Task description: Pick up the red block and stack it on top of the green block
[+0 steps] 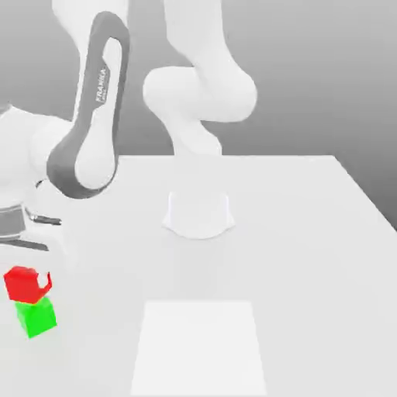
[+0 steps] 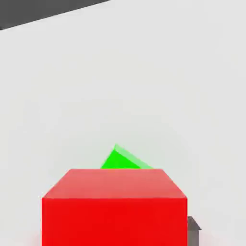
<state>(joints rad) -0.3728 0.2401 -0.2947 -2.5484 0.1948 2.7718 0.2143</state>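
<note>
- Position: the red block (image 1: 27,284) sits on top of the green block (image 1: 36,317) at the exterior view's left edge of the table (image 1: 310,256), rotated and shifted so the faces do not line up.
- Gripper (image 1: 29,260): above the red block; I cannot tell whether the jaws are released or grasping it.
- Risk: judged, the offset seating could let the red block tip or slide off on retreat.
- Views: the hand view shows one green corner (image 2: 120,159) past the red block (image 2: 114,207); the exterior view shows the full stack.
</note>
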